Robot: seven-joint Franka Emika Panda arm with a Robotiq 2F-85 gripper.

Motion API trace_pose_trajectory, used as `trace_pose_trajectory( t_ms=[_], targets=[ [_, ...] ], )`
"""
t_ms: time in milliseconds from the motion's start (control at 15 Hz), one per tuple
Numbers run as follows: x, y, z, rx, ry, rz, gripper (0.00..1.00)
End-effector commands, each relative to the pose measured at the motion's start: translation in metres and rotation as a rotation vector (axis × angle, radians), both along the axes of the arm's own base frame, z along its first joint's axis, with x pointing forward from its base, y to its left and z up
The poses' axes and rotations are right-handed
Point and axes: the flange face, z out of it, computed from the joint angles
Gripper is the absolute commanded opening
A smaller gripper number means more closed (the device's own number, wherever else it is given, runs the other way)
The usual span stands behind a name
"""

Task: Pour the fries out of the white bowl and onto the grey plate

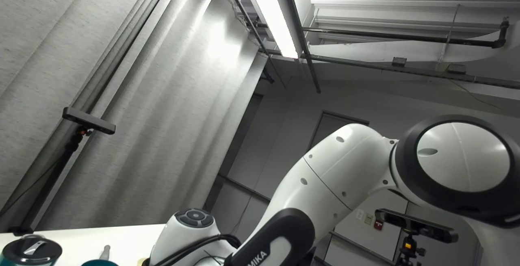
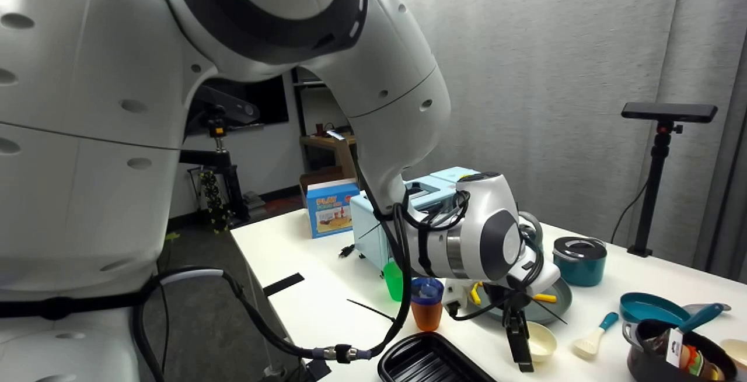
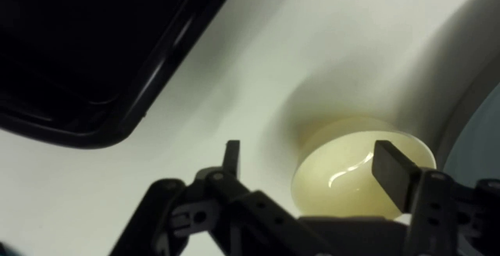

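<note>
At the upper left of the wrist view, the black tray runs out of frame, its inside too dark to make out. Next comes the gripper, fingers spread wide; the white bowl, on the table just beside the grey plate, lies partly behind the finger on the right, any contact unclear. The plate itself is cut off at the right edge. In an exterior view, the arm, cropped left and top, arches rightward and down, the gripper pointing downward, partly hiding the plate and its yellow fries.
</note>
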Motion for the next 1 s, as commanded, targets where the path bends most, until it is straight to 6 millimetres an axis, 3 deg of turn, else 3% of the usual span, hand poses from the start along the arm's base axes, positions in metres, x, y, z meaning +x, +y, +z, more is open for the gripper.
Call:
trace_pose_trajectory(
  t_ms=[0,400,933],
  targets=[
    [0.0,0.006,0.013,-0.027,-0.019,0.008,1.0],
    [0.0,0.03,0.058,-0.126,-0.098,0.097,1.0],
    [-0.004,0.082,0.117,-0.216,-0.224,0.359,1.0]
  ],
)
